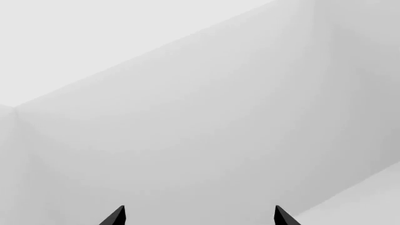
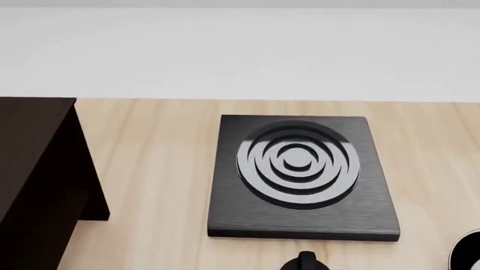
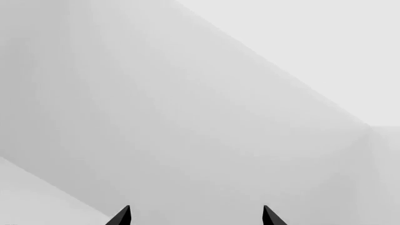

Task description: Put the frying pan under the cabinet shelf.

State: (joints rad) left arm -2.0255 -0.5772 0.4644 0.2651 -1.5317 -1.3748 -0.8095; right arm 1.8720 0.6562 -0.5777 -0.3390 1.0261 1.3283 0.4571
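The cabinet shelf (image 2: 37, 180), a big dark brown box, stands at the left of the wooden counter in the head view. No frying pan shows plainly. A round thing with a thin pale rim (image 2: 469, 250) is cut by the lower right corner, and I cannot tell what it is. My left gripper (image 1: 200, 215) is open, its two black fingertips (image 1: 115, 216) far apart before plain white walls. My right gripper (image 3: 196, 215) is open in the same way, with nothing between its fingertips (image 3: 269, 216). Neither gripper appears in the head view.
A square black stove plate (image 2: 300, 174) with concentric rings lies mid-counter, right of the cabinet. A small rounded black object (image 2: 304, 262) pokes up at the bottom edge below the plate. A white wall runs behind the light wooden counter (image 2: 150, 169).
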